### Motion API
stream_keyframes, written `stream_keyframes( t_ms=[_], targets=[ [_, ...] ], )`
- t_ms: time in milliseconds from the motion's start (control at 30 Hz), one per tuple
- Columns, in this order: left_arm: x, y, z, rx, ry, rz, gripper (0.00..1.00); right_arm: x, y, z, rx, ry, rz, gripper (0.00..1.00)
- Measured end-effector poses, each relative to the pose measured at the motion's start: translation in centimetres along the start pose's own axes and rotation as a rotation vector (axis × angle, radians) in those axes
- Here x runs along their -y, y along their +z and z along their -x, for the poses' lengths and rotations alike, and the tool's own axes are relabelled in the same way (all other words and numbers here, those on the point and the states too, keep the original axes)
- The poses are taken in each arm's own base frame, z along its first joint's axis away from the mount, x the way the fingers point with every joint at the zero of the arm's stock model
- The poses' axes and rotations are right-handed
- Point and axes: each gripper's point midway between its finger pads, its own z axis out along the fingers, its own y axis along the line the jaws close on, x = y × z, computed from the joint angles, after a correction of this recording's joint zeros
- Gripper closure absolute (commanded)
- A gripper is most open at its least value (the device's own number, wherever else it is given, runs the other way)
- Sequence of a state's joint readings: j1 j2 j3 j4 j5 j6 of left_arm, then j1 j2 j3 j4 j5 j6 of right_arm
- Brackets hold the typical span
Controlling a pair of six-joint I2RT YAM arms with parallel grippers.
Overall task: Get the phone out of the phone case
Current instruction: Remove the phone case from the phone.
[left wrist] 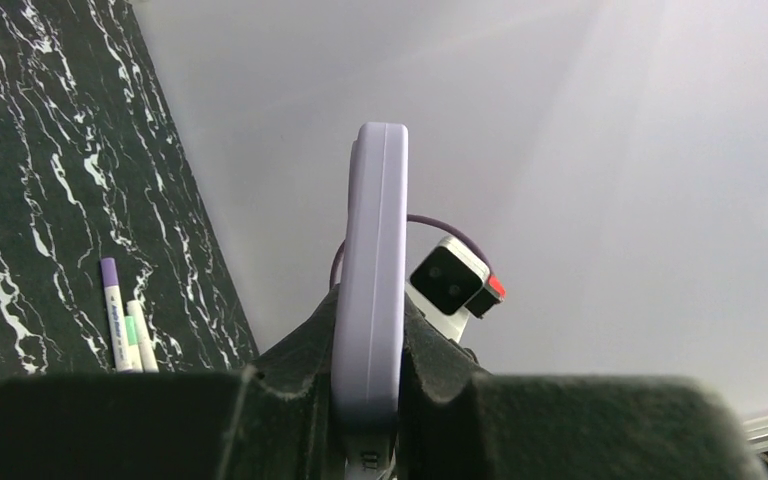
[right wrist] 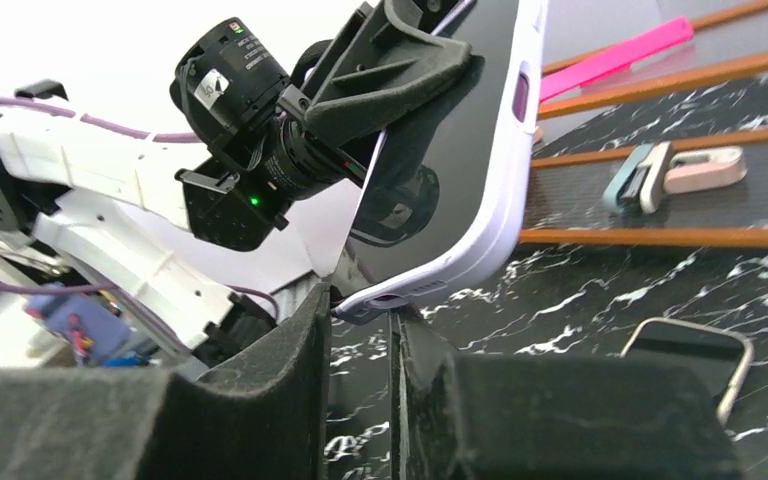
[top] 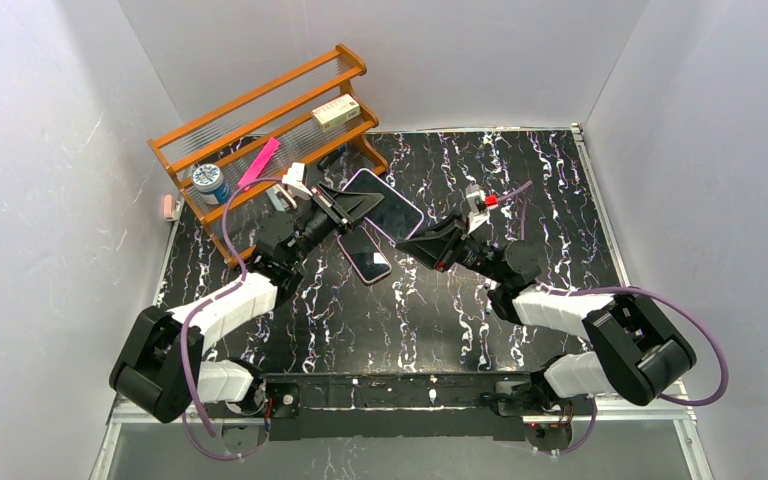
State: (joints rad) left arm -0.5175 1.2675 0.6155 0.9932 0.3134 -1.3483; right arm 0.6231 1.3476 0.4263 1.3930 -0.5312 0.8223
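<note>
The lavender phone case (left wrist: 372,250), with the dark-faced phone (right wrist: 440,150) seated in it, is held off the table, clamped edgewise in the left gripper (top: 345,207). Its lower corner dips into the narrow gap of the right gripper (right wrist: 360,325); a firm pinch cannot be confirmed. Peeling is judged to be just beginning: that corner must be gripped and pulled off. A second phone (right wrist: 685,352) lies on the table beyond the right gripper.

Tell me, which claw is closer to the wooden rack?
Left. The left gripper holds the lilac-cased phone right beside the rack; the right gripper reaches that phone's far corner, farther out.
</note>
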Motion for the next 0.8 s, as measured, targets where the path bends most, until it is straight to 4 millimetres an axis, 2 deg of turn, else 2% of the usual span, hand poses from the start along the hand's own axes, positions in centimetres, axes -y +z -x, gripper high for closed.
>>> stream_keyframes(
  t_ms=[300,533,700,800],
  targets=[
    [0.0,0.0,0.4,-0.013,-0.071,-0.009,1.00,0.3,0.6,-0.2,-0.107,-0.314,0.049,0.99],
    [0.7,0.2,1.6,0.010,-0.068,-0.024,1.00,0.9,1.7,0.4,-0.181,-0.474,0.068,0.99],
    [1.6,0.3,2.2,-0.003,-0.025,-0.049,1.00,1.1,2.1,0.9,-0.196,-0.499,0.069,0.64],
    [1.1,-0.2,2.4,-0.057,-0.006,-0.046,1.00,1.2,2.0,0.6,-0.209,-0.504,0.069,0.47]
  ],
)
